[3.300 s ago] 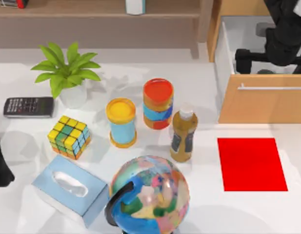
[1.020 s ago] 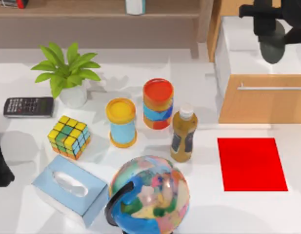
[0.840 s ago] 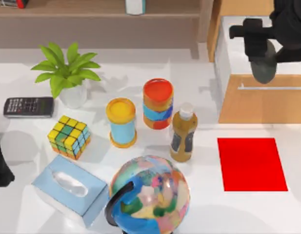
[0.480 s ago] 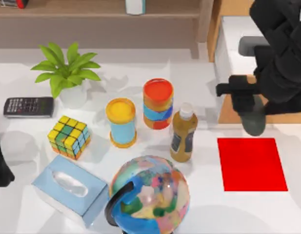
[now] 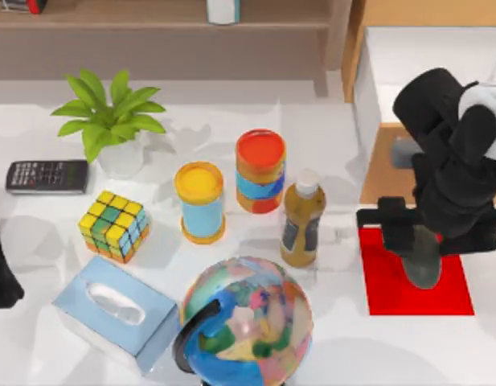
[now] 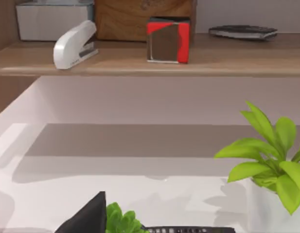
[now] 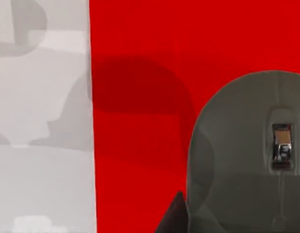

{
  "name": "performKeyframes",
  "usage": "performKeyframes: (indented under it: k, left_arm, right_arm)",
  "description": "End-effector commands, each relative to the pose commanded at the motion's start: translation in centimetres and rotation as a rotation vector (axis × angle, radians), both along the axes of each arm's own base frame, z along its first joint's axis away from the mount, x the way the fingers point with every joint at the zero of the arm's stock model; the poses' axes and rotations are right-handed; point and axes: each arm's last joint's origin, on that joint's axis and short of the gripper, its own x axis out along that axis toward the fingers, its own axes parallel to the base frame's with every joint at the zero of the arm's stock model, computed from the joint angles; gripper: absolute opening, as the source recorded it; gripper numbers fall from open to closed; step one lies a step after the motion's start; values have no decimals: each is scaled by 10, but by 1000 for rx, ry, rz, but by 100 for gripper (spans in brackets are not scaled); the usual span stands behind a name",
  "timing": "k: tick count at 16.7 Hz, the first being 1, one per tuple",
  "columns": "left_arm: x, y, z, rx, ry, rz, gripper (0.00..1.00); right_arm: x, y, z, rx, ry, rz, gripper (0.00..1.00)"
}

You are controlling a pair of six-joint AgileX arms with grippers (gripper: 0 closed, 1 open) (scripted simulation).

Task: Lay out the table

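the right gripper point(image 5: 423, 256), clenched on a grey mouse point(image 7: 247, 150), hangs over the red mat point(image 5: 380, 289) on the white table point(image 5: 328, 354) below; releasing high risks a bounce off-mat.

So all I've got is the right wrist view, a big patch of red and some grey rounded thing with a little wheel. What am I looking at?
Observer: That is a grey computer mouse, held by the right gripper over a small red rectangular mat on the right side of the white table.
Visitor: Is anything standing near it?
Observer: A brown plastic bottle with a white cap stands upright just left of the mat.
Visitor: And the other arm?
Observer: The left arm is parked at the table's left edge, near a pale blue tissue box.
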Motion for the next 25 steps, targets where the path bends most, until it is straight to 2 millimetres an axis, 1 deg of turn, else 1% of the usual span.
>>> performKeyframes:
  k: [2, 6, 14, 25]
  left_arm:
    - [0, 0, 0, 0, 0, 0, 100]
    - [0, 0, 0, 0, 0, 0, 100]
    - [0, 0, 0, 0, 0, 0, 100]
    - [0, 0, 0, 0, 0, 0, 100]
  right_arm:
    - [2, -2, -7, -5, 2, -13, 0]
    - [2, -2, -7, -6, 2, -15, 0]
    - [-3, -1, -4, -1, -1, -8, 0]
    - [-9, 1, 8, 11, -43, 21, 0]
